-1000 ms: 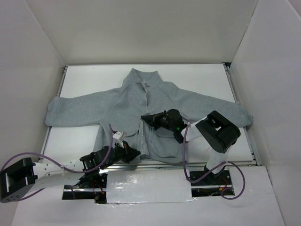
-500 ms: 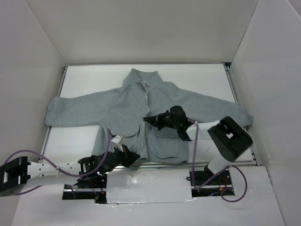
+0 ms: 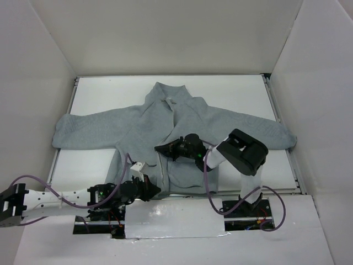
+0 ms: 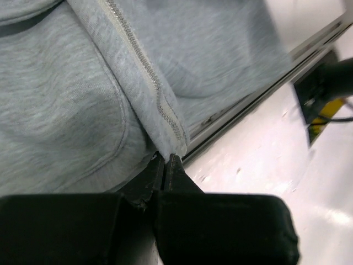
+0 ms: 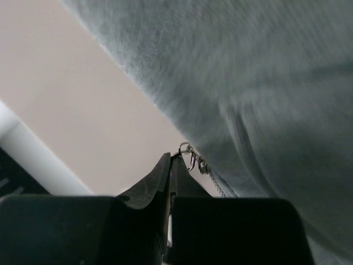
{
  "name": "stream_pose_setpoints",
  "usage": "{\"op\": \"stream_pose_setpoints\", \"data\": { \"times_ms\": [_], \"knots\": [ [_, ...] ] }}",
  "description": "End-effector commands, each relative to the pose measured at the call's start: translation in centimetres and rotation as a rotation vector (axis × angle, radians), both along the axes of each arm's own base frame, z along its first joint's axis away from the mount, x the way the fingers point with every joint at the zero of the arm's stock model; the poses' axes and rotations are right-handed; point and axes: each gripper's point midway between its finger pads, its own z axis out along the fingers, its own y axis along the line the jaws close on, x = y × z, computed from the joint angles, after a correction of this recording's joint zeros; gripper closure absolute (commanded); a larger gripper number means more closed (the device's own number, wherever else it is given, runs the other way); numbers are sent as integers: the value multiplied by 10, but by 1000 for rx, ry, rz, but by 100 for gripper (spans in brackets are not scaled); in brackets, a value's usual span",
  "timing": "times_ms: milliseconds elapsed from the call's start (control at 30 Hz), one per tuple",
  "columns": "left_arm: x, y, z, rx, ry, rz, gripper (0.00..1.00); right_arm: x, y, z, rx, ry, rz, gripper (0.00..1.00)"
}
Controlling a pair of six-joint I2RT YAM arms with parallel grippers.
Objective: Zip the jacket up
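Note:
The light-grey fleece jacket (image 3: 138, 124) lies flat on the white table (image 3: 237, 91), collar at the far side and sleeves spread. My left gripper (image 3: 153, 190) is shut on the jacket's bottom hem at the foot of the zipper, seen in the left wrist view (image 4: 167, 158), where the pale zipper (image 4: 144, 69) runs up and away. My right gripper (image 3: 160, 149) is over the lower front, shut on the metal zipper pull (image 5: 191, 157). In the right wrist view the gripper (image 5: 172, 160) has the pull lifted, with the jacket (image 5: 259, 83) hanging beside it.
White walls enclose the table on three sides. A metal rail (image 3: 182, 191) runs along the near table edge, with a shiny plate (image 3: 174, 216) between the arm bases. The right arm's elbow (image 3: 242, 152) stands over the jacket's right side.
My right gripper has moved left and nearer with the zipper pull, and its elbow swung left. My left gripper has drawn back toward the near edge, still holding the hem.

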Motion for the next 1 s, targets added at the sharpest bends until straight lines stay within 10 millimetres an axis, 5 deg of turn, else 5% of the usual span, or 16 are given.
{"op": "stream_pose_setpoints", "data": {
  "times_ms": [0, 100, 133, 200, 233, 267, 400, 433, 533, 700, 767, 867, 967],
  "knots": [
    [-39, 1, -26, 36, 136, -131, 100, 28, -17, 50, 251, -3, -197, 100],
    [-44, 3, -32, 43, 146, -138, 100, 33, -25, 54, 172, -42, -231, 100],
    [-45, 4, -35, 50, 147, -136, 100, 39, -35, 74, 179, -78, -264, 100],
    [-47, 5, -38, 57, 151, -140, 100, 47, -49, 72, 96, -87, -309, 100],
    [-47, 6, -39, 60, 150, -140, 100, 55, -65, 96, 110, -131, -356, 100],
    [-48, 6, -41, 65, 151, -143, 100, 60, -74, 89, 46, -104, -386, 100],
    [-51, 6, -48, 72, 171, -138, 100, 101, -128, 129, -68, -210, -577, 100],
    [-53, 6, -50, 76, 172, -143, 100, 120, -144, 154, -60, -250, -627, 100],
    [-57, 3, -52, 79, 170, -153, 100, 155, -150, 169, -90, -265, -629, 100],
    [-62, 1, -51, 102, 157, -141, 100, 201, -161, 149, -172, -209, -645, 100],
    [-63, 2, -51, 107, 167, -128, 100, 194, -151, 148, -138, -209, -599, 100],
    [-64, 5, -47, 111, 166, -109, 100, 157, -123, 144, -69, -206, -491, 100],
    [-58, 7, -30, 90, 148, -73, 100, 85, -75, 124, 12, -165, -330, 100]
  ]
}}
